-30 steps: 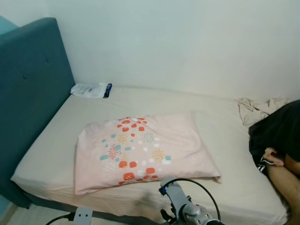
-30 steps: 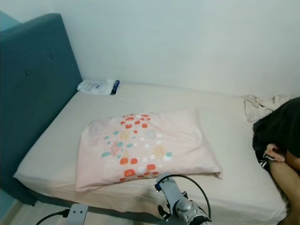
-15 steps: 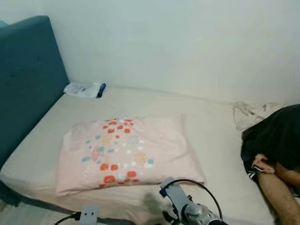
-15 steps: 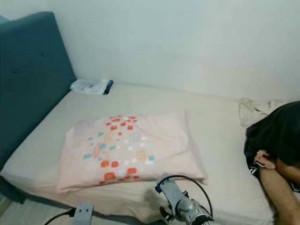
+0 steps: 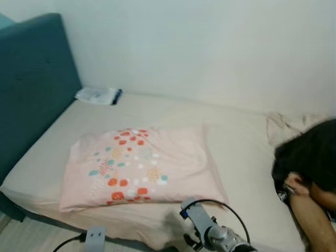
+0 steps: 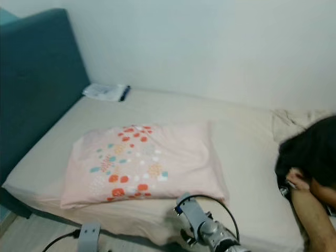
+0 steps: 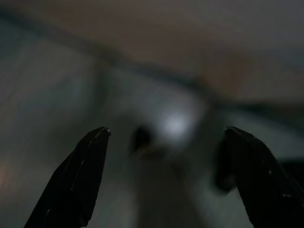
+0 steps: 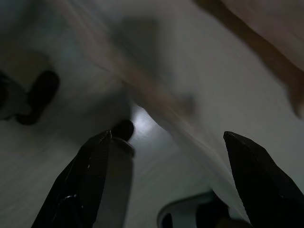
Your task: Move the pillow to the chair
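A pale pink pillow with orange, teal and white squares lies flat on the cream bed, near its front edge. My right arm's silver wrist with a black cable loop rises at the bottom, just in front of the pillow's near right corner. In the right wrist view the right gripper is open over blurred floor. The left gripper is open in the dark, blurred left wrist view. My left arm's part sits low at the bottom left.
A teal padded headboard stands at the left. A white packet lies at the bed's far left corner. A person in black lies on the bed's right side, beside crumpled cloth. A white wall is behind.
The camera has swung, so the whole scene sits further left and higher than a second ago. The pillow itself has not moved on the bed. The person's head is out of view.
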You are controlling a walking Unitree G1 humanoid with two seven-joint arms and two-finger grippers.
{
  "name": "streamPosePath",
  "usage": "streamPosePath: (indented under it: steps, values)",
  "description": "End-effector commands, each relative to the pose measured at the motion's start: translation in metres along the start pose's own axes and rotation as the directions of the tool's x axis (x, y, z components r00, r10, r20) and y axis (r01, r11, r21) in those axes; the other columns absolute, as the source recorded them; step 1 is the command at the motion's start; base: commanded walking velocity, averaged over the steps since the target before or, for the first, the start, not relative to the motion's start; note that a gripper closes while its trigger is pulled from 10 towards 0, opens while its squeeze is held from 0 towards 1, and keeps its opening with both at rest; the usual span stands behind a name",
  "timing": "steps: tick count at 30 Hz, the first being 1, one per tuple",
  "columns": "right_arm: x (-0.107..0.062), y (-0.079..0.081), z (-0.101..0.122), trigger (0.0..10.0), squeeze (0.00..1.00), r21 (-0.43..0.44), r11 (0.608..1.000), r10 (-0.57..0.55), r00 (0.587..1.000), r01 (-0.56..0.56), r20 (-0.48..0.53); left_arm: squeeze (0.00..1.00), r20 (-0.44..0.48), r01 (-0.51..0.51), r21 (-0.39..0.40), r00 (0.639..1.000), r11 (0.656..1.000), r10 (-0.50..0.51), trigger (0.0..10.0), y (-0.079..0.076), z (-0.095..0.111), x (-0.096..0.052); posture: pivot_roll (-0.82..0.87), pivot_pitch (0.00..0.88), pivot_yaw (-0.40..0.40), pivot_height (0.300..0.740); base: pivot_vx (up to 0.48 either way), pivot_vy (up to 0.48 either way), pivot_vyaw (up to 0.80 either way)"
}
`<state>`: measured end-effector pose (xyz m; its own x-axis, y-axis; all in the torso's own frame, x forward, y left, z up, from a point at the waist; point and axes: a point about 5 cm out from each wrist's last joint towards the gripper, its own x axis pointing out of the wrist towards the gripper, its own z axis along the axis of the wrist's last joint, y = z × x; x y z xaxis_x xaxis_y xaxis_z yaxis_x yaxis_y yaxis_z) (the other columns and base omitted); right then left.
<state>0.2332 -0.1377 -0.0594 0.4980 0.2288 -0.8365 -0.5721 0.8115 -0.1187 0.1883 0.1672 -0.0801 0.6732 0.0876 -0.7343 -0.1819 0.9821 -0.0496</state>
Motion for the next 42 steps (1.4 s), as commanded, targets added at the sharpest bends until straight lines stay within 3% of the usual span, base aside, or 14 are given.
streamPosePath:
  steps: [1,2,6,8,9,11,13,18,20,21,24,30,37,42]
  values:
    - [0.001,0.003,-0.001,10.0,0.00,-0.012,1.000,0.004,1.000,-0.004,-0.002,0.00,0.047,0.015,-0.097,0.999,0.995,-0.010,10.0,0.003,0.009,0.002,0.00,0.037,-0.081,0.713,0.000,0.000,0.00]
    - [0.001,0.003,0.000,10.0,0.00,-0.012,1.000,0.002,1.000,-0.002,0.002,0.00,0.099,0.058,-0.182,0.994,0.982,-0.040,10.0,-0.001,0.021,0.004,0.00,0.038,-0.082,0.713,0.000,0.000,0.00]
    - [0.001,0.003,0.000,10.0,0.00,-0.012,1.000,0.002,1.000,-0.002,0.002,0.00,0.099,0.058,-0.182,0.994,0.982,-0.040,10.0,-0.001,0.021,0.004,0.00,0.038,-0.082,0.713,0.000,0.000,0.00]
    - [0.000,0.002,0.000,10.0,0.00,-0.013,1.000,-0.008,1.000,0.008,0.001,0.00,0.210,0.186,-0.331,0.970,0.925,-0.120,10.0,-0.008,0.046,0.008,0.00,0.035,-0.082,0.713,0.000,0.000,0.00]
    - [0.000,0.002,0.000,10.0,0.00,-0.013,1.000,-0.008,1.000,0.008,0.001,0.00,0.210,0.186,-0.331,0.970,0.925,-0.120,10.0,-0.008,0.046,0.008,0.00,0.035,-0.082,0.713,0.000,0.000,0.00]
    - [0.000,0.001,-0.001,10.0,0.00,-0.007,1.000,-0.016,1.000,0.016,-0.002,0.00,0.285,0.271,-0.424,0.946,0.864,-0.157,10.0,-0.010,0.061,0.009,0.00,0.033,-0.076,0.713,0.000,0.000,0.00]
    - [0.000,0.001,-0.002,10.0,0.00,-0.004,1.000,-0.020,1.000,0.020,-0.006,0.00,0.293,0.272,-0.475,0.946,0.837,-0.141,10.0,-0.008,0.064,0.009,0.00,0.030,-0.073,0.713,0.000,0.000,0.00]
    - [0.000,0.001,-0.005,10.0,0.00,-0.010,1.000,-0.022,1.000,0.022,-0.019,0.00,0.294,0.276,-0.544,0.947,0.792,-0.129,10.0,-0.008,0.063,0.010,-0.01,0.028,-0.070,0.713,0.000,0.000,0.00]
    - [0.000,0.001,-0.006,10.0,0.00,-0.010,1.000,-0.025,0.999,0.025,-0.028,0.00,0.312,0.307,-0.601,0.940,0.738,-0.137,10.0,-0.009,0.064,0.010,-0.01,0.024,-0.069,0.709,0.000,0.000,0.00]
    - [0.000,0.001,-0.006,10.0,0.00,-0.010,1.000,-0.025,0.999,0.025,-0.028,0.00,0.312,0.307,-0.601,0.940,0.738,-0.137,10.0,-0.009,0.064,0.010,-0.01,0.024,-0.069,0.709,0.000,0.000,0.00]
    - [0.000,0.001,-0.006,10.0,0.00,-0.003,1.000,-0.029,0.999,0.029,-0.028,0.00,0.366,0.391,-0.658,0.913,0.644,-0.180,10.0,-0.017,0.072,0.010,-0.01,0.024,-0.068,0.694,0.000,0.000,0.00]
    - [0.000,-0.001,-0.001,10.0,0.00,0.042,0.998,-0.038,0.999,0.038,0.003,0.00,0.403,0.470,-0.675,0.881,0.569,-0.248,10.0,-0.031,0.080,0.010,-0.01,0.035,-0.064,0.674,0.000,0.000,0.00]
    - [-0.001,-0.011,0.022,10.0,0.00,0.168,0.984,-0.072,0.992,0.055,0.099,0.00,0.404,0.496,-0.663,0.867,0.561,-0.290,10.0,-0.040,0.081,0.010,-0.02,0.042,-0.060,0.644,0.000,0.000,0.00]
    - [-0.002,-0.015,0.042,10.0,0.00,0.187,0.981,-0.090,0.983,0.059,0.160,0.00,0.393,0.487,-0.673,0.873,0.557,-0.289,10.0,-0.040,0.079,0.010,-0.02,0.045,-0.059,0.624,0.000,0.000,0.00]
